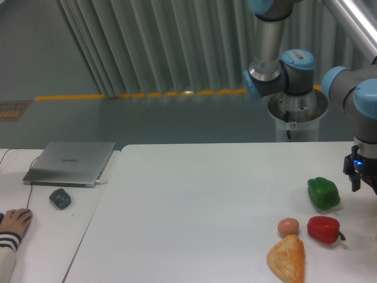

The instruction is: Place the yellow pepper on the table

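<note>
The white surface (200, 200) carries a green pepper (323, 193), a red pepper (324, 229), a small pinkish egg (288, 226) just left of the red one, and an orange-brown pastry (287, 260) at the front edge. All lie loose, none in any container. A narrower desk on the left bears a closed grey laptop (70, 163) and a dark mouse (60, 198); a person's hand (16, 221) rests at its near corner. Behind stand grey ribbed curtains and a floor with a yellow line.

The arm's hand (365, 177) hangs at the right edge, just right of the green pepper, partly cut off by the frame; its fingers are wide open. The yellow pepper does not show anywhere.
</note>
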`<state>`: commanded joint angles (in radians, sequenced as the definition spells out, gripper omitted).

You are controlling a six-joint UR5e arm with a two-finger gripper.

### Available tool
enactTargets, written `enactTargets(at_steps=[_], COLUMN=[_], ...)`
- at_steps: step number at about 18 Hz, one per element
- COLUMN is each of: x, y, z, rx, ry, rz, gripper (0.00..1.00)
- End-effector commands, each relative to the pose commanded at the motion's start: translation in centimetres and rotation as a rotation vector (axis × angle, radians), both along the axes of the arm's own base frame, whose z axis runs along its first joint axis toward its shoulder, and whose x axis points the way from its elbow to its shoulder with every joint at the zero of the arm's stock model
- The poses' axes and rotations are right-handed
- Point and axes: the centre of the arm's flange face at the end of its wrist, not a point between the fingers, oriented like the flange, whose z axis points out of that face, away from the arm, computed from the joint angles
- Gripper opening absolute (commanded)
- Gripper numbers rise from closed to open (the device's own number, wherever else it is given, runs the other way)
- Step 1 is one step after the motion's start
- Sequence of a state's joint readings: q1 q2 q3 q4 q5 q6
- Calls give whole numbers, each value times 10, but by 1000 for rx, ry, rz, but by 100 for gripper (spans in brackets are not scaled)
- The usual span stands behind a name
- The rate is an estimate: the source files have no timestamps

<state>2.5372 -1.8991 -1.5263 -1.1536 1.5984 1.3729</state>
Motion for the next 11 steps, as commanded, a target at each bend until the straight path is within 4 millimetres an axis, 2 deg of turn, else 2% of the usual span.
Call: enactTargets(at_steps=[4,11], x=[-4,-22], y=[-3,-28], z=[3,-10], rx=[5,8], ry=[4,-15], rz=[13,149], gripper=[100,100])
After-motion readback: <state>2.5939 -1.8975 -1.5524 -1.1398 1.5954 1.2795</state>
